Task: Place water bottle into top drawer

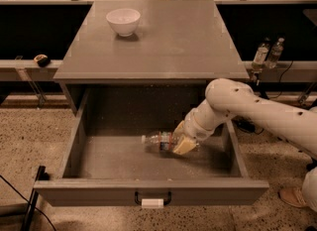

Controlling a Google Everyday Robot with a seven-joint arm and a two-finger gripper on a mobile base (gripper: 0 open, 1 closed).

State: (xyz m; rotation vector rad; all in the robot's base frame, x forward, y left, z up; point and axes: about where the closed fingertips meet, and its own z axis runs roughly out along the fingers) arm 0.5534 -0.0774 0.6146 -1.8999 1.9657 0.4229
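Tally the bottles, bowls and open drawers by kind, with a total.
Bottles: 3 (water bottle being let go by the pincer inside the top drawer; two small bottles far right)
Bowls: 1 (white bowl)
Open drawers: 1
Total: 5
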